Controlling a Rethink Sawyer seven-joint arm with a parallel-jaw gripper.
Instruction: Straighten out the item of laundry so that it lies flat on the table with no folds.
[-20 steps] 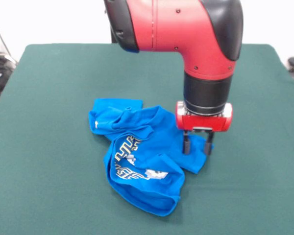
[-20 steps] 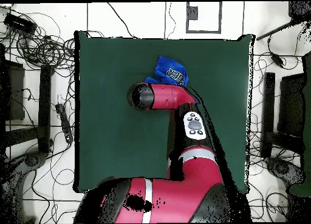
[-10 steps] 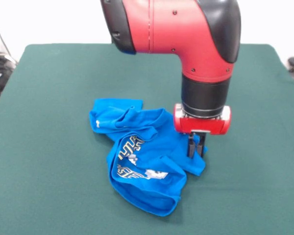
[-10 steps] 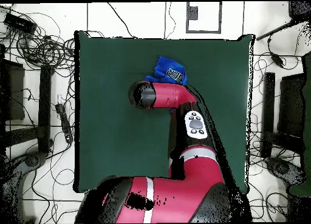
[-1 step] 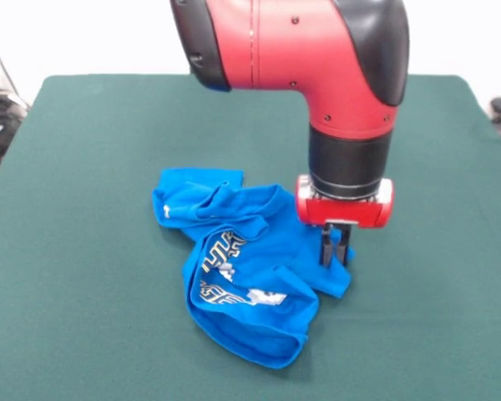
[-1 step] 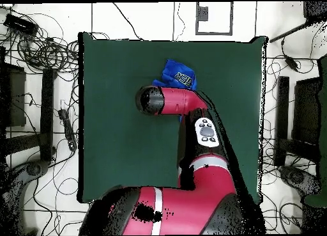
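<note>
You have one blue T-shirt [image 5: 246,267] in front of you. One green table [image 5: 83,150] under it. One red and black arm [image 5: 317,58] over the cloth, carrying one gripper [image 5: 335,251]. Its two black fingers [image 5: 326,249] are the only pair you can count.

Red arm [image 5: 317,50], black joint caps, small screws, red wrist block, dark pincer [image 5: 334,248]
</note>
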